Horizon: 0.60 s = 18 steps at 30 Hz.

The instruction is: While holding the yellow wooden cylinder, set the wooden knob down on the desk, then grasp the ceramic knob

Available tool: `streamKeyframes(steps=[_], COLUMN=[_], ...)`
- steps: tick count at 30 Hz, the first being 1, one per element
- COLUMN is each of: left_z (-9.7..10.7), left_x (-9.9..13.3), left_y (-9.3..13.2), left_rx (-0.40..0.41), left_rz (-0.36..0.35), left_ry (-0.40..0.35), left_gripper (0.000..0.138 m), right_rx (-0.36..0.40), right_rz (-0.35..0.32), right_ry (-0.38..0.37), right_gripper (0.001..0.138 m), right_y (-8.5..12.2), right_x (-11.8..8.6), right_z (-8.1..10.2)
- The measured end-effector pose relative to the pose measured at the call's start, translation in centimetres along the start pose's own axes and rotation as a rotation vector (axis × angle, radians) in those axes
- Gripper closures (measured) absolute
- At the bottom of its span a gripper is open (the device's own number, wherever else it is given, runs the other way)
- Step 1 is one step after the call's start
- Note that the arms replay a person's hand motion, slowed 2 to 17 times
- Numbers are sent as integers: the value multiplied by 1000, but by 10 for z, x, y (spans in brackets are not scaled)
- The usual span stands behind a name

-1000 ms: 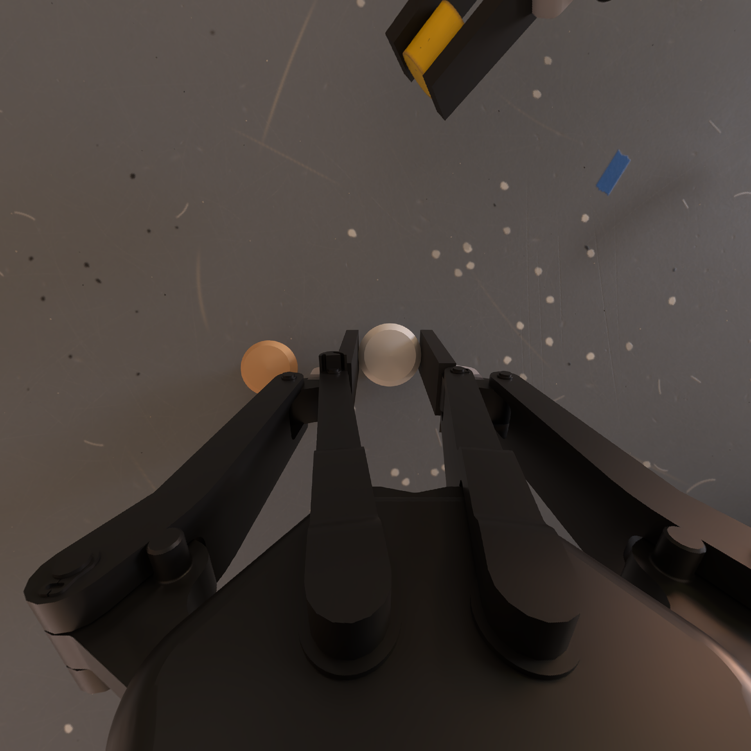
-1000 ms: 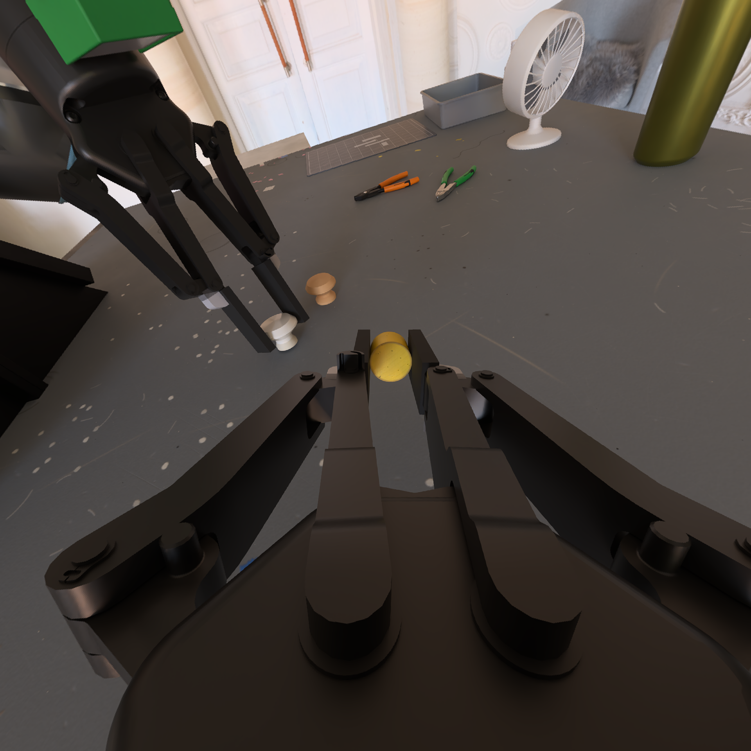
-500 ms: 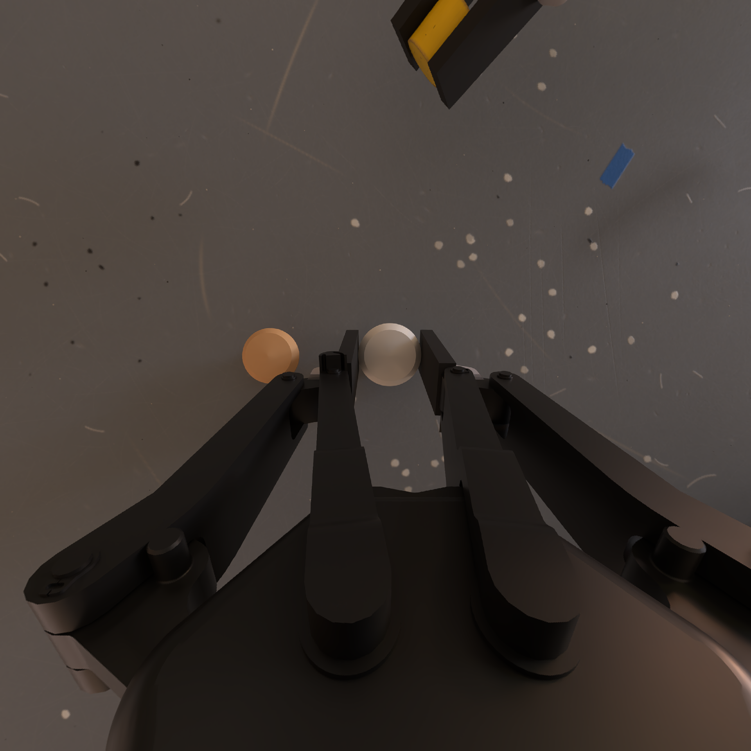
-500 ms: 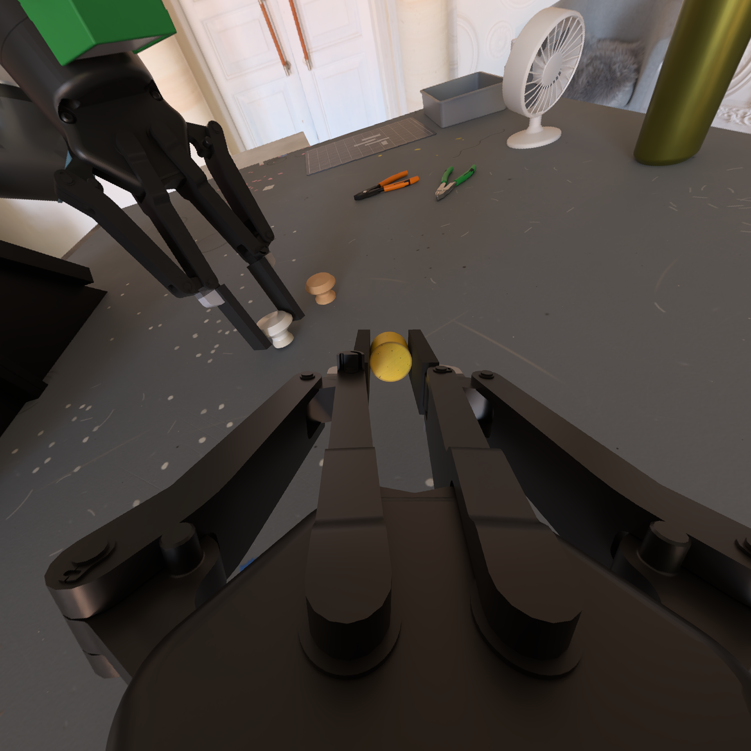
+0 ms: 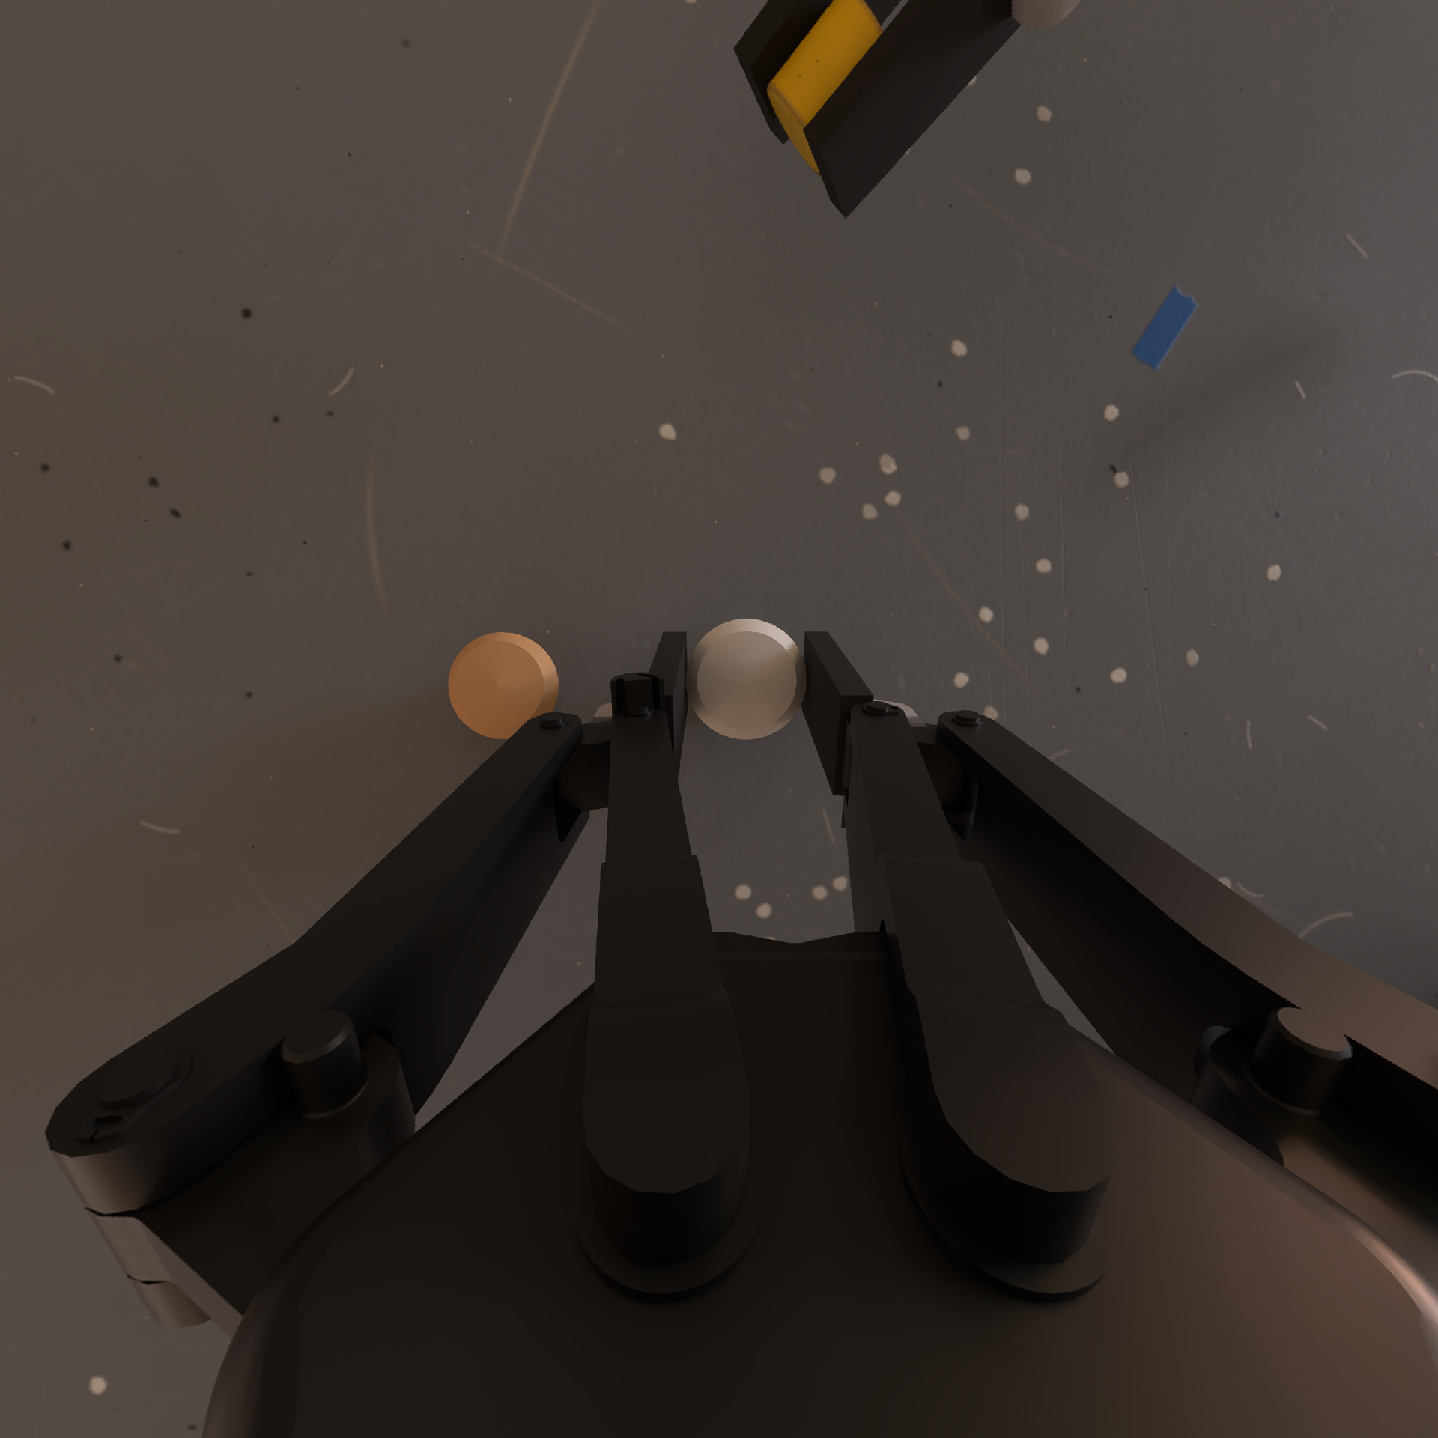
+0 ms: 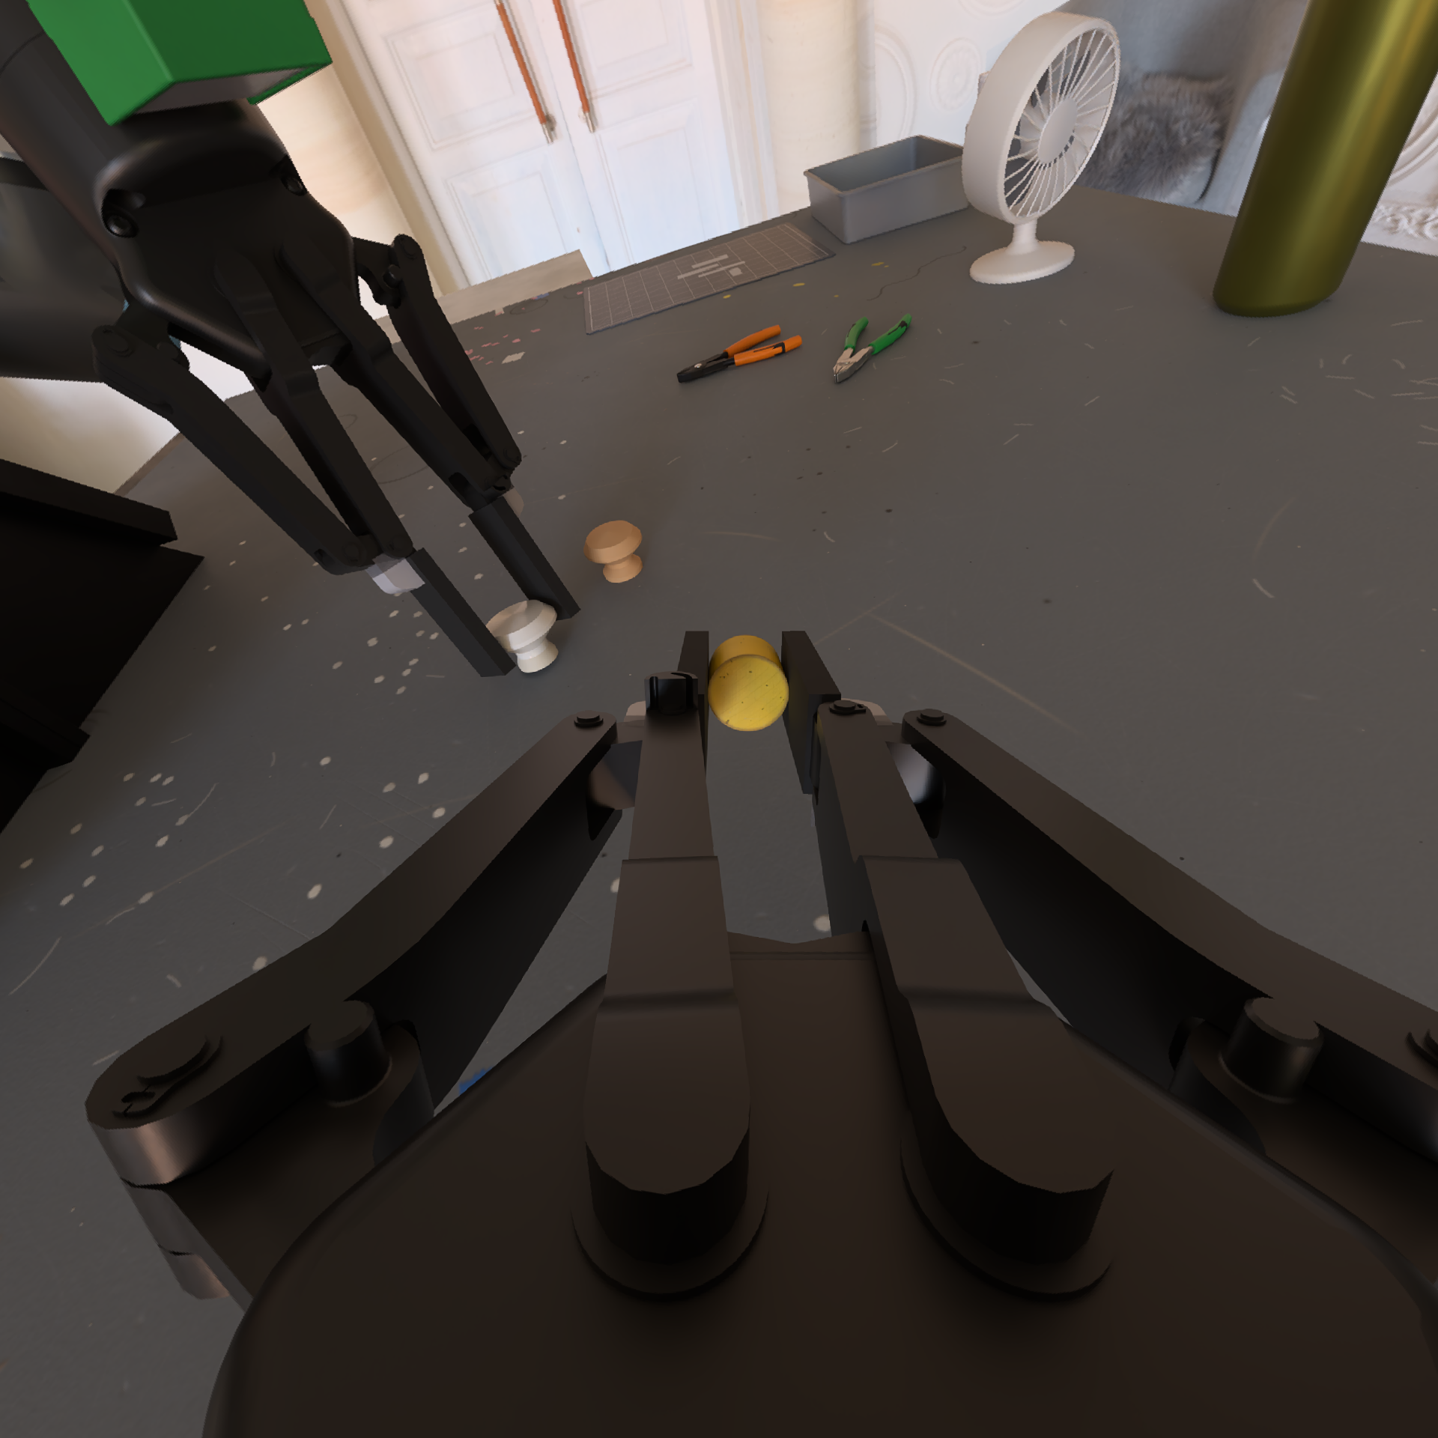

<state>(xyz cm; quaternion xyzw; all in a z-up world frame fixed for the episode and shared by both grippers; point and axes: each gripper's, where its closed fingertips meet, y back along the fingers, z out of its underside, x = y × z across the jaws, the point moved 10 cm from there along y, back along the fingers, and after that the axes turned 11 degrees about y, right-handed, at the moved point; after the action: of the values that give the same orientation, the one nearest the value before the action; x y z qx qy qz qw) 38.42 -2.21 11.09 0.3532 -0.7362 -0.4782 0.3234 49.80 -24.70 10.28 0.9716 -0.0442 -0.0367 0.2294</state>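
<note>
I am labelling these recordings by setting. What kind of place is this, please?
Most likely a hobby or workshop desk inside a home. The scratched, speckled grey desk carries two pairs of pliers and a cutting mat, with a white fan; panelled white doors stand behind.

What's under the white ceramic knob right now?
Bare grey desk. In the right wrist view the ceramic knob stands on its base between the left gripper fingers. Whether the base has lifted off cannot be told; the contact patch is hidden.
</note>
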Motion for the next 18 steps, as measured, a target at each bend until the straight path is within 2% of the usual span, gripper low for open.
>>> streamKeyframes(steps=[18], left_z=[2], left_x=[1], left_y=[0], left_rx=[-4], left_rz=[2], left_ry=[12], left_gripper=[98], right_rx=[-1], right_rz=[0], right_ry=[1], right_gripper=[114], right_y=[0], right_x=[0], right_z=[0])
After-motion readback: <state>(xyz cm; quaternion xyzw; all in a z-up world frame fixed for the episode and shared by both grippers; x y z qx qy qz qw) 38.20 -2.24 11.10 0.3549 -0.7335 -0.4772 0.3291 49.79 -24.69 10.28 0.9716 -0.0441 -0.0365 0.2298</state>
